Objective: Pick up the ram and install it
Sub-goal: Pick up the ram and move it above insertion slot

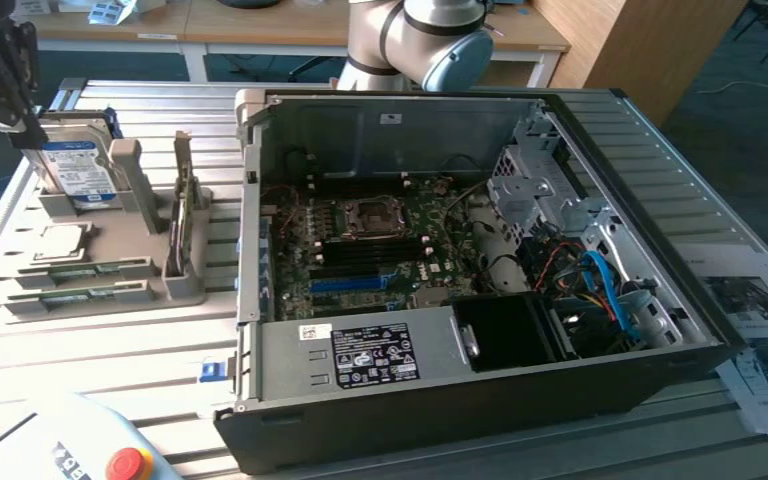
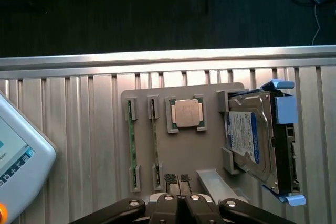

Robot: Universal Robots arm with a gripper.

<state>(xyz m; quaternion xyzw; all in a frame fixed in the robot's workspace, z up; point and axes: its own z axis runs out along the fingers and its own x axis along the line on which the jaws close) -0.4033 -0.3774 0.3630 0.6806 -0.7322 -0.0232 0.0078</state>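
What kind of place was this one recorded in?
Probably a robotics lab bench set up for PC assembly: an open computer case sits on a slatted metal table, a grey parts holder carries ram sticks, a processor and a hard drive, with a teach pendant nearby.

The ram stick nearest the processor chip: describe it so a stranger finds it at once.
At the exterior view's left of the open computer case stands a grey parts holder. Two thin green sticks lie on edge in it beside the square silver processor chip. The ram stick is the one next to that chip; its twin lies farther off.
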